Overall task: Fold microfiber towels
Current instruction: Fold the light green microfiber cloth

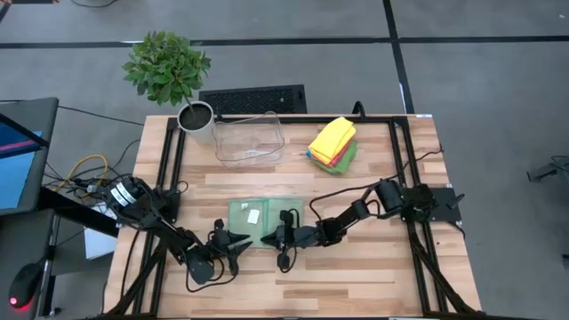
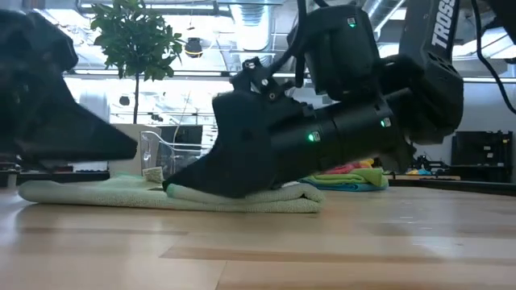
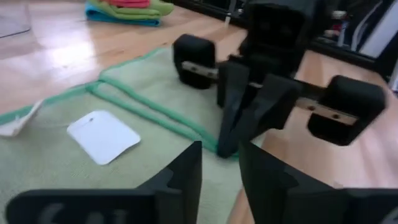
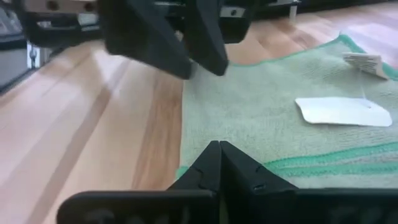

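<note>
Clear plastic bin (image 1: 249,140) at 12 o'clock of table (image 1: 373,276), just beside potted plant (image 1: 182,84); nothing seen inside bin. One bin, one plant.

Pale sage green towel (image 1: 258,216) near table centre, partly folded, flat on wood, w/ one white rectangular label (image 3: 103,135) and one small white tag (image 3: 17,121) on top. Green-edged hem (image 3: 155,112) of folded flap runs across cloth in left wrist view.

Stack of folded towels (image 1: 333,142) at 1 o'clock of sage one, well apart; yellow on top, pink, green, blue edges showing below. Exact count in stack not clear.

Two arms, both low at sage towel. Left gripper (image 1: 238,238) at cloth's 7 o'clock corner, fingers (image 3: 186,180) slightly parted, nothing between them. Right gripper (image 1: 272,240) at cloth's 5 o'clock edge, fingers (image 4: 214,163) pressed together at towel's hem; cloth pinched or not, can't tell.
</note>
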Robot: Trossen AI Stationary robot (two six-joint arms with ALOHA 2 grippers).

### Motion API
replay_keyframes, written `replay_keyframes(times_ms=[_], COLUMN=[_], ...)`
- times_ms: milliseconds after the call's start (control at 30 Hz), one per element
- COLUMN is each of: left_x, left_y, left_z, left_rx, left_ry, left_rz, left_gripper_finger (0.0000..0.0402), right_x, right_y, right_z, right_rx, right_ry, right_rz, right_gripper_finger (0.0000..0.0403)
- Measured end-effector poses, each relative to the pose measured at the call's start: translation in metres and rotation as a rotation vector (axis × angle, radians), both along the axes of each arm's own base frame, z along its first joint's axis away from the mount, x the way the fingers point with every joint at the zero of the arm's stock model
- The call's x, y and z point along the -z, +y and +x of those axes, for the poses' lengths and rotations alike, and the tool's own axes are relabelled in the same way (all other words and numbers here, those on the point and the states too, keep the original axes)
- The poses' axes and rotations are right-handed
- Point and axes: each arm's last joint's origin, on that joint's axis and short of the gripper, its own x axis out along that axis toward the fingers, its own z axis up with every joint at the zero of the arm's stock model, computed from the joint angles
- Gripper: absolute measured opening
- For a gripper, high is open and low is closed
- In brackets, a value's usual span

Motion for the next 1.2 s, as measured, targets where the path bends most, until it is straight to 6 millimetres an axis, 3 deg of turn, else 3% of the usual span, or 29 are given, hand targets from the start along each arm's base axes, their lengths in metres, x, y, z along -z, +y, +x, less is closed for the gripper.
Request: replay_keyframes(times_ms=[267,367,500,667,900,1200], left_x=[-0.039,-0.057,-0.065,-0.060,-0.044,-0.017], left_y=[0.001,0.005,0.011,0.024,0.015,0.013], left_z=[-0.003,-0.011,-0.031,-0.050,-0.048,-0.045], left_rx=[0.079,0.142,0.214,0.201,0.424,0.356], left_ry=[0.001,0.034,0.190,0.365,0.522,0.583], left_rz=[0.004,-0.107,-0.186,-0.072,0.140,0.168], left_gripper_finger=[0.0160,0.0168,0.0164,0.0153,0.0149,0.0149], right_x=[0.000,0.000,0.000,0.000,0.000,0.000], right_y=[-0.002,-0.002,-0.002,-0.002,-0.002,-0.002], right_z=[0.001,0.001,0.000,0.001,0.001,0.001], right_rx=[-0.001,-0.001,-0.003,-0.005,-0.005,-0.004], right_ry=[-0.002,-0.001,-0.001,-0.001,-0.001,-0.002], right_rz=[0.005,0.004,0.005,0.006,0.006,0.013], right_gripper_finger=[0.0018,0.0025,0.0035,0.0032,0.0022,0.0031])
